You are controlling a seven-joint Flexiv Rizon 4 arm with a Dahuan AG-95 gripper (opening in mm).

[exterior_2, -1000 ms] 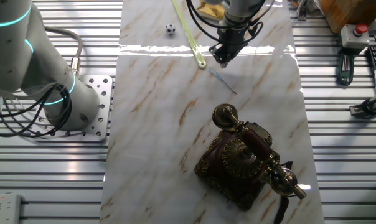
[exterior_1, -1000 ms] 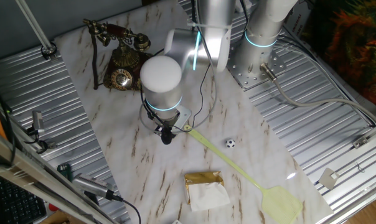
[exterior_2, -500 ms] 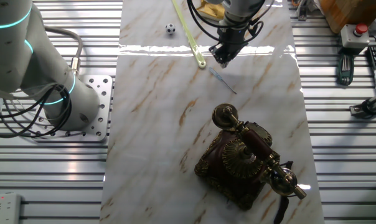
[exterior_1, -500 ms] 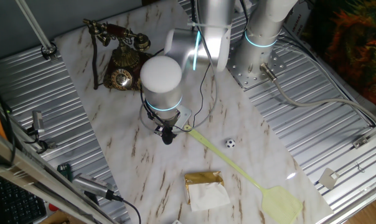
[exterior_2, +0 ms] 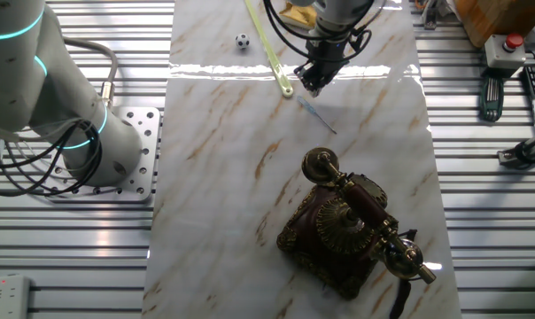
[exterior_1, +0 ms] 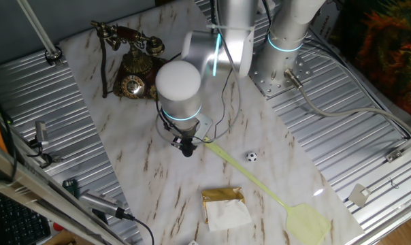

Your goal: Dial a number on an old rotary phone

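While no brand, label or writing can be read anywhere in either view, materials are plainly shown: a white marble-patterned sheet with brown veining is laid across a ribbed metal table. A silver-white robot arm, banded with glowing cyan rings, is bolted to a perforated plate at the far side, and its rounded wrist housing hides much of what lies beneath it in one fixed view. The old rotary phone is seen standing at the sheet's far left corner in that view, well apart from the arm's tip; an ornate dark bronze body, a round brass dial on the front and a dark red-and-brass handset across the cradle can be made out, though the dial's digits are too small to read. A pale yellow-green plastic fly swatter is stretched diagonally toward the near right, its handle end lying just beside the gripper. A gold-wrapped packet with a white top is seen near the front edge. A small black-and-white ball rests beside the swatter's handle. The dark gripper is held low over the marble; whether its jaws are apart or together cannot be told.
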